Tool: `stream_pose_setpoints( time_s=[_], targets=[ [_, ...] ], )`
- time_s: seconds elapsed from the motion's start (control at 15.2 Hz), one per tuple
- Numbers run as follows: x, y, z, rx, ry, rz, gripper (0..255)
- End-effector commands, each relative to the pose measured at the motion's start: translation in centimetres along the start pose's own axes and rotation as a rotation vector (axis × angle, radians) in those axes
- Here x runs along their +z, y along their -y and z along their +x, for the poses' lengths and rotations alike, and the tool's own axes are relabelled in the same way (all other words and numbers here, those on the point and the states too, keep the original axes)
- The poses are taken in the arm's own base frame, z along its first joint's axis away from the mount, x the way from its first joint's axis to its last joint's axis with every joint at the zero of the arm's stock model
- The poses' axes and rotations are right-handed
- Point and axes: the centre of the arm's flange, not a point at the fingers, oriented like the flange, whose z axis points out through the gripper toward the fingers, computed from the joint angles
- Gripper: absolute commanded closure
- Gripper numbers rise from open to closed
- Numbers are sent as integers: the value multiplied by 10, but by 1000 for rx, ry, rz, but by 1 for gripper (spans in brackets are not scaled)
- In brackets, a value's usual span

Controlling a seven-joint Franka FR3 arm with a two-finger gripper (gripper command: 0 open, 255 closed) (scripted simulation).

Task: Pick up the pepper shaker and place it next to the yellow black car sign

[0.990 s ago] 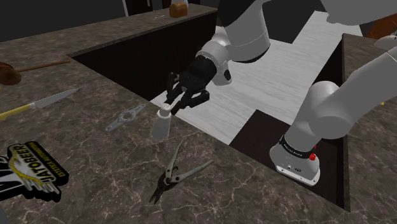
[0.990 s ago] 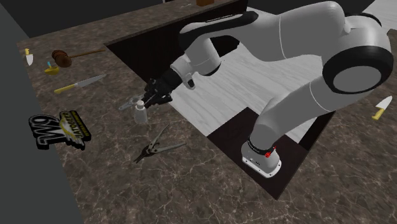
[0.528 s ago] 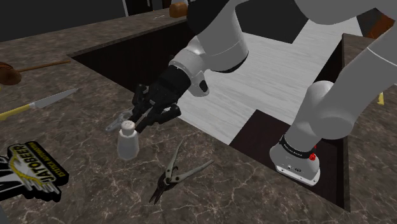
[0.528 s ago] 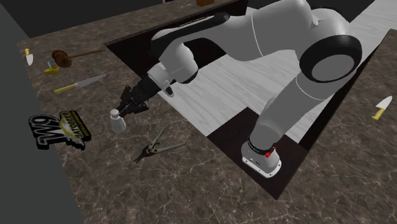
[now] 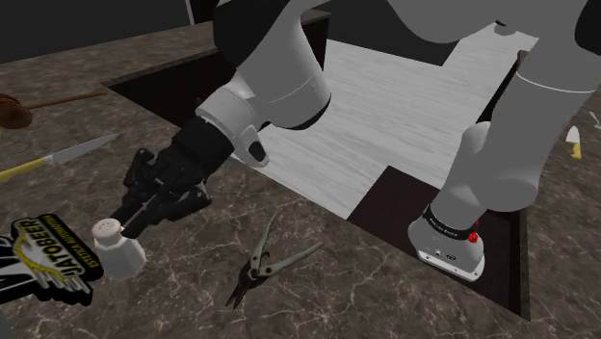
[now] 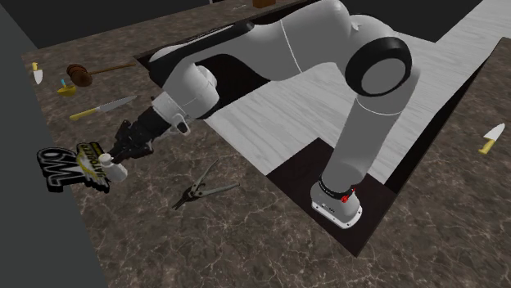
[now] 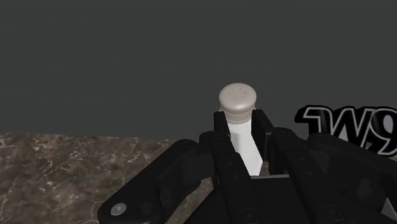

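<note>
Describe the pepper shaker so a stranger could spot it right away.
Look at the dark marbled counter, beside the yellow and black sign. The pepper shaker is the small white bottle with a domed, perforated cap, clasped in the black gripper; the grey pliers nearby lie flat.

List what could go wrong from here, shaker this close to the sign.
1. The pepper shaker looks tilted in the gripper; released so, it may topple.
2. It is at the car sign's edge; lowering may land it on the sign.
3. The grip is on the narrow neck under the cap; it might slip.
</note>
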Motion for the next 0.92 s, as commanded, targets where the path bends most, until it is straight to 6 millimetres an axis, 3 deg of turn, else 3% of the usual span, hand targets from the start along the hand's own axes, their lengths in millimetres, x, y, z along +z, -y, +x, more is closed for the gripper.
stream_pose_setpoints(
  time_s=[0.0, 0.66, 0.86],
  targets=[
    [24, 10, -7, 1, 0, 2, 255],
    [144, 49, -46, 1, 0, 2, 255],
    [156, 51, -39, 1, 0, 2, 255]
  ],
)
